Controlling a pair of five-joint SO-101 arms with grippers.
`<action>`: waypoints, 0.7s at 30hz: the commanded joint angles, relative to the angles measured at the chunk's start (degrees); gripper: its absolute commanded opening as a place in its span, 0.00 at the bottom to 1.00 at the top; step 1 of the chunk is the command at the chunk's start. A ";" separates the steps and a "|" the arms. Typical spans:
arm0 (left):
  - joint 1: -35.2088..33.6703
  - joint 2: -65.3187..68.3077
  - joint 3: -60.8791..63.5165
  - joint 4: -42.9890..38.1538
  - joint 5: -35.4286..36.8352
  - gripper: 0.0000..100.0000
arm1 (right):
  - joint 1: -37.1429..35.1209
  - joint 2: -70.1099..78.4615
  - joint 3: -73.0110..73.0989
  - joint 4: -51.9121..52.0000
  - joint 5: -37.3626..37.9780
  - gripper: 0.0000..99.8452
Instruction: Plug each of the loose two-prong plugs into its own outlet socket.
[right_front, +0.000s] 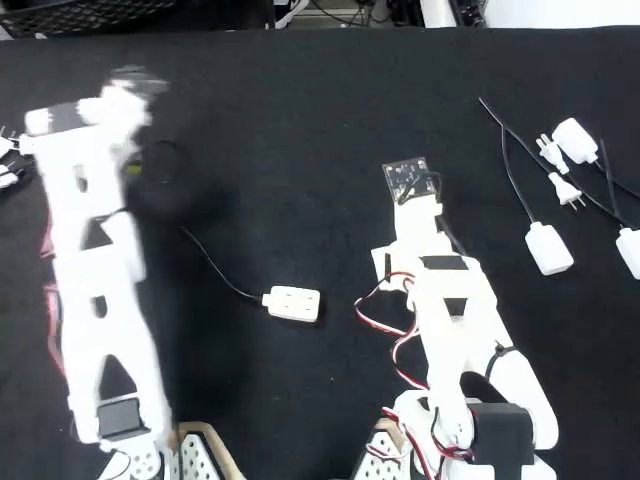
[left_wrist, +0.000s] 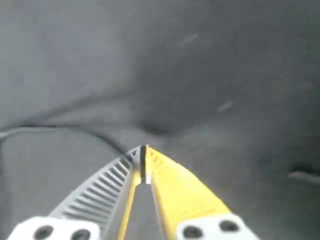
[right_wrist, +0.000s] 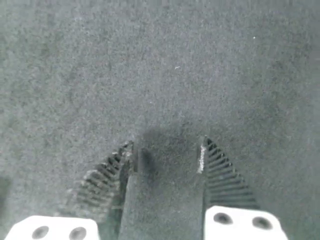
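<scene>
On the table (right_front: 300, 90), several loose plugs (right_front: 551, 151) (right_front: 567, 190), one socket block (right_front: 293, 303) mid-table.

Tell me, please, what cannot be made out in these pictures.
High view: outlet socket, slots too small to count.
High view: white block, cut off by the right edge.
High view: left arm's far end, blurred.
Left wrist view: cable, blurred, runs off the edge.

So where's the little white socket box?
In the high view the socket box lies between the left arm and right arm, on a black cord.
</scene>
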 joint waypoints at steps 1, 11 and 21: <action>9.98 -0.97 1.27 0.35 4.22 0.03 | 0.35 -1.54 -0.22 -0.70 0.18 0.20; 7.60 -1.58 -6.64 0.09 9.14 0.06 | 0.35 -1.54 -0.22 -0.70 0.18 0.20; -16.04 -8.26 -7.87 -10.64 8.26 0.29 | 0.35 -1.54 -0.22 -0.70 0.18 0.20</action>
